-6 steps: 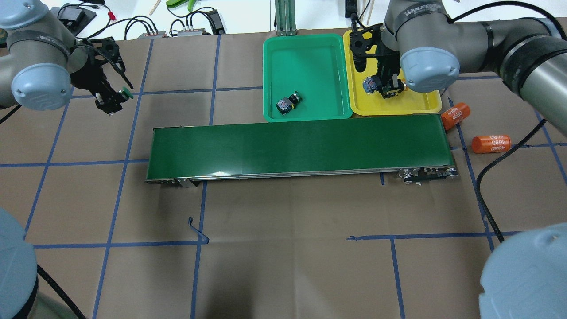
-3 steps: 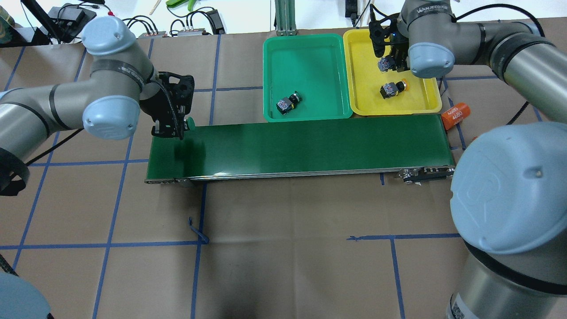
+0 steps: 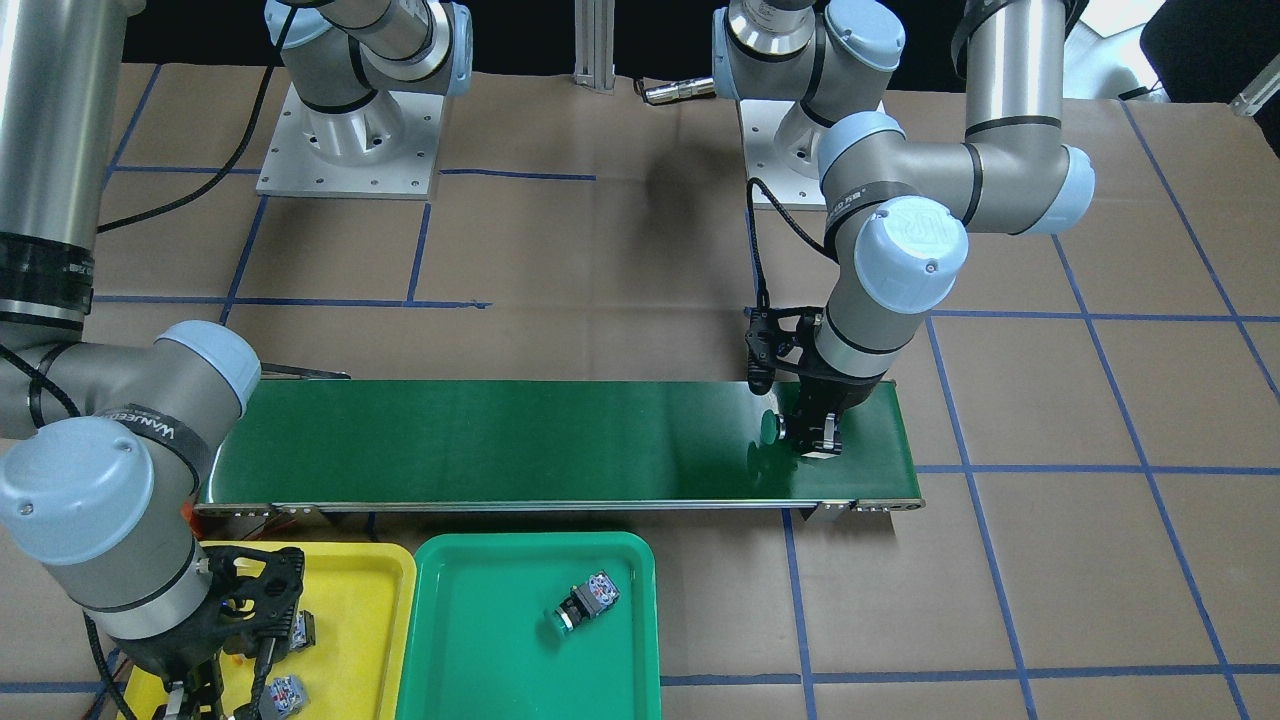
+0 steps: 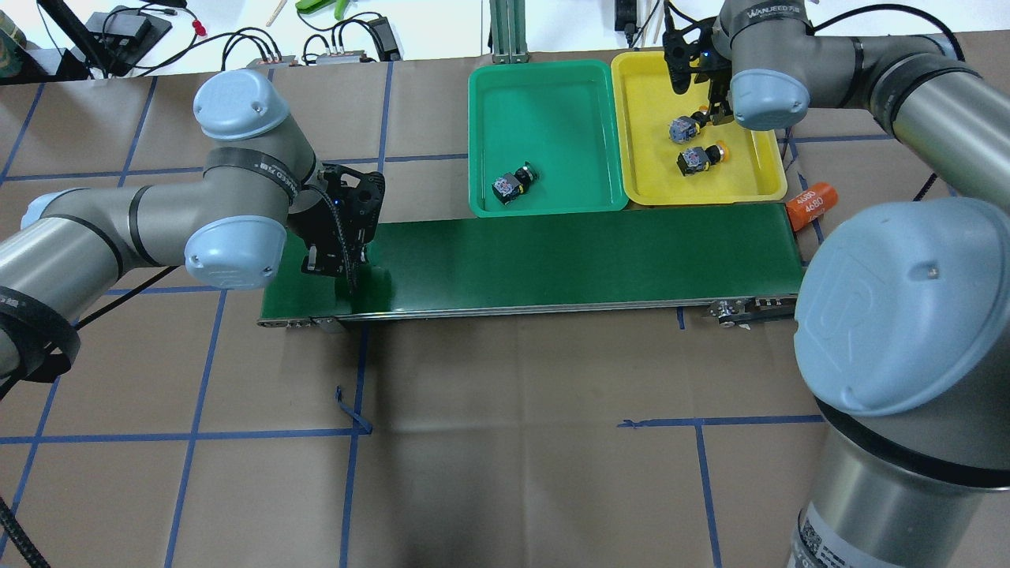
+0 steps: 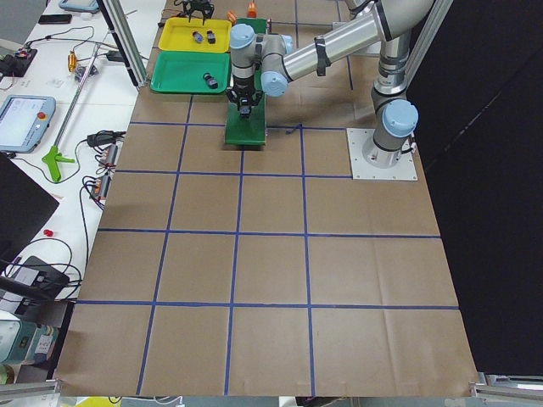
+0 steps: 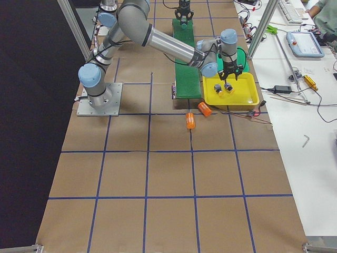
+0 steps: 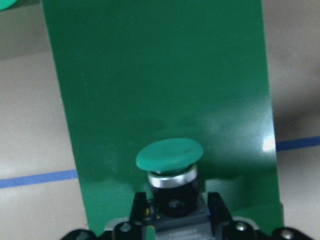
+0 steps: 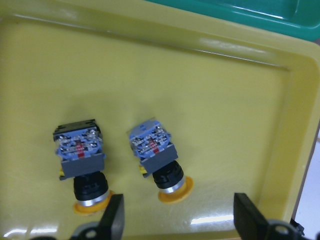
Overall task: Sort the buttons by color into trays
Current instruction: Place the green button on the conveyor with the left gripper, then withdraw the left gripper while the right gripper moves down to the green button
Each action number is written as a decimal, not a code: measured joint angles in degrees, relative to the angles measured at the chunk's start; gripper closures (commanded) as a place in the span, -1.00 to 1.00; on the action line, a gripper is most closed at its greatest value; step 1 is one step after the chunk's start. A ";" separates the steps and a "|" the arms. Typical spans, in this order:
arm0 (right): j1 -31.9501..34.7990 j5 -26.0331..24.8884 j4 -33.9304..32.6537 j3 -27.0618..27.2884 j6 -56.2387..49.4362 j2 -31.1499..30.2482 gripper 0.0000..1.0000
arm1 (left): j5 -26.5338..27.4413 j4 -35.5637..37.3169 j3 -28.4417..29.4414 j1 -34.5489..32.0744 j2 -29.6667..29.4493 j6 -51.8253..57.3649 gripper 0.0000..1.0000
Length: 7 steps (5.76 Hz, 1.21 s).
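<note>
Left tool (image 3: 812, 432): clenched on the dark body of the first green button (image 7: 170, 156), pinching it from both sides. The domed cap juts out past the fingertips.
First green button: carried sideways, cap pointing along the conveyor belt (image 4: 568, 252). It hangs low over the belt's end on the robot's left. Whether it touches the belt surface cannot be told.
Right tool (image 8: 181, 220): released, with its fingers (image 8: 114, 217) spread wide and nothing between them, poised above the yellow tray (image 4: 655, 87).
Nearer yellow button (image 4: 694, 158): lying on its side inside the yellow tray, near the middle. Its orange-yellow cap rests on the tray floor.
Farther yellow button (image 4: 680, 128): also on its side in the yellow tray, just beside the nearer one but not touching it. Both caps face the same way, toward the open fingers in the right wrist view.
Second green button (image 4: 511, 183): on its side in the green tray, near the corner closest to the belt, apart from the rim.
Trays: side by side with rims touching, along the belt's far edge at its end on the robot's right.
Orange cylinders: one orange cylinder (image 4: 811, 203) lies at the belt's right end by the yellow tray's corner. Another orange cylinder (image 6: 190, 120) lies near it on the counter (image 4: 513, 442).
Counter: brown paper marked with a grid of blue tape.
</note>
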 measured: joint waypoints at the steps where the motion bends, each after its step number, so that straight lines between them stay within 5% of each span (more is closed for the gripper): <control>1: 0.37 -0.02 5.39 0.13 0.80 -3.00 -1.00 | -0.73 0.04 0.32 -0.56 -0.03 -3.40 -0.97; 4: 6.06 0.00 25.09 1.18 13.01 -12.30 -1.00 | -1.83 -7.16 6.09 -1.20 3.39 -28.66 -0.92; 7: 11.36 0.17 26.90 11.93 21.71 -20.99 -1.00 | -3.94 -19.48 11.49 -1.25 11.23 -53.58 -0.96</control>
